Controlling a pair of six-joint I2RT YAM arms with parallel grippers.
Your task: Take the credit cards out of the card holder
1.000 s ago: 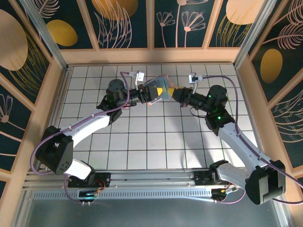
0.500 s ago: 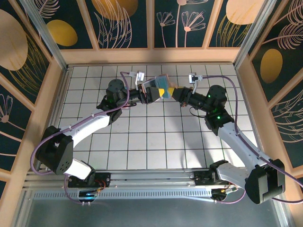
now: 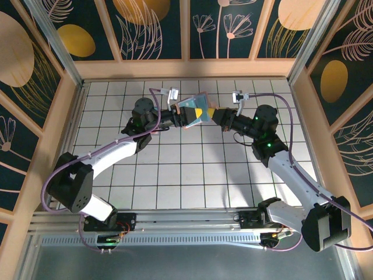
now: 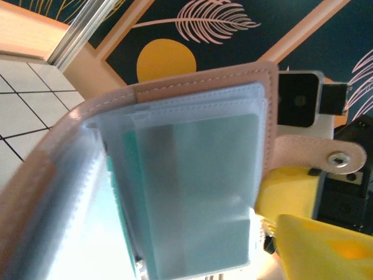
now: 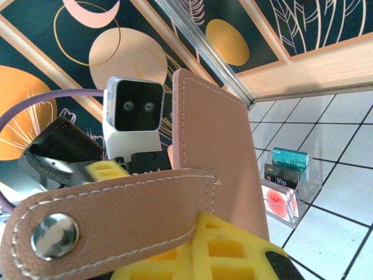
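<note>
The card holder point(image 3: 195, 107) hangs in the air between both grippers, pinkish-brown outside. In the left wrist view it stands open close to the camera, its cloudy plastic sleeves point(image 4: 198, 175) showing a teal credit card point(image 4: 130, 192) inside. My right gripper point(image 3: 214, 114) is shut on the holder's leather cover point(image 5: 218, 146), its yellow pads point(image 5: 233, 254) pinching the lower edge beside the snap strap point(image 5: 111, 219). My left gripper point(image 3: 180, 118) is at the holder's other side, one yellow finger showing beside the sleeves.
A clear stand point(image 5: 287, 188) on the white tiled floor holds a teal card, a dark card and a red-and-white card. Wooden walls ring the floor point(image 3: 192, 169). The left wrist camera point(image 5: 133, 108) faces the right wrist closely.
The card holder has fanned open wider. The left gripper shifted a little along it; the right gripper kept its hold.
</note>
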